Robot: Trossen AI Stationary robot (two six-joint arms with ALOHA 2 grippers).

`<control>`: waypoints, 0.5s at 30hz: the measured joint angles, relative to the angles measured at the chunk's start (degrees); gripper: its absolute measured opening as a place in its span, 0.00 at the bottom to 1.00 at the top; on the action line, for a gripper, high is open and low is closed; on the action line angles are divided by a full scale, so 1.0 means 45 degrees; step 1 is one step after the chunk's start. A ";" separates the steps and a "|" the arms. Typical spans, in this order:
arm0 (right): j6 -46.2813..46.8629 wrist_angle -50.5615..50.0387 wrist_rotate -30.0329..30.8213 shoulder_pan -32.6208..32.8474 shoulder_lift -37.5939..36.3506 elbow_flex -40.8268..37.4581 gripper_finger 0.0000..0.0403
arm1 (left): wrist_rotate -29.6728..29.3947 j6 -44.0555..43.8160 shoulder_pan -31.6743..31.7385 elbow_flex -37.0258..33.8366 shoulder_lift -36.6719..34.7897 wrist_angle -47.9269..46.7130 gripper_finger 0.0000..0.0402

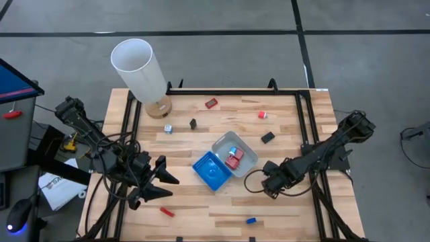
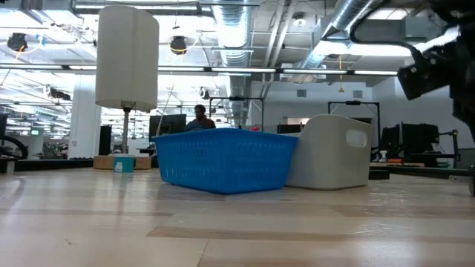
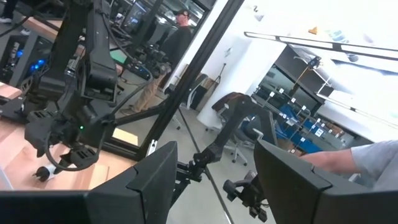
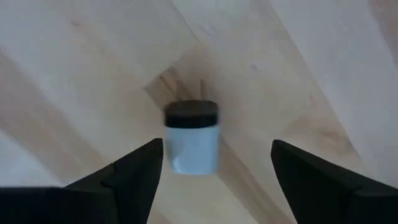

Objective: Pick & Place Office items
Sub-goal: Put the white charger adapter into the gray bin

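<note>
Right wrist view: I saw my right gripper (image 4: 214,171) spread wide above a small white black-capped piece (image 4: 191,137) on the pale wooden table (image 4: 298,68); left gripper (image 3: 214,180) open too.

Both arms (image 1: 101,144) are dark, jointed and cable-draped, each pincer (image 4: 211,165) ending in what look like wedge-shaped black fingers (image 3: 143,180).

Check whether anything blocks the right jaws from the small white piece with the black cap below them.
Nothing visible does. The right gripper is open, its jaws on either side of the white black-capped piece, with only bare wooden table around it.
</note>
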 joint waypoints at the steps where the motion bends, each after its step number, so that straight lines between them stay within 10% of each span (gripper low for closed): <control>1: 0.0014 0.0232 -0.0035 -0.0004 0.0000 -0.0088 0.72 | 0.0000 0.0000 0.0000 0.0034 0.0000 -0.0013 0.52; 15: 0.0584 0.0922 -0.0173 -0.0095 0.0053 -0.0658 0.67 | 0.0000 0.0097 0.0010 0.0243 0.0000 -0.0204 0.52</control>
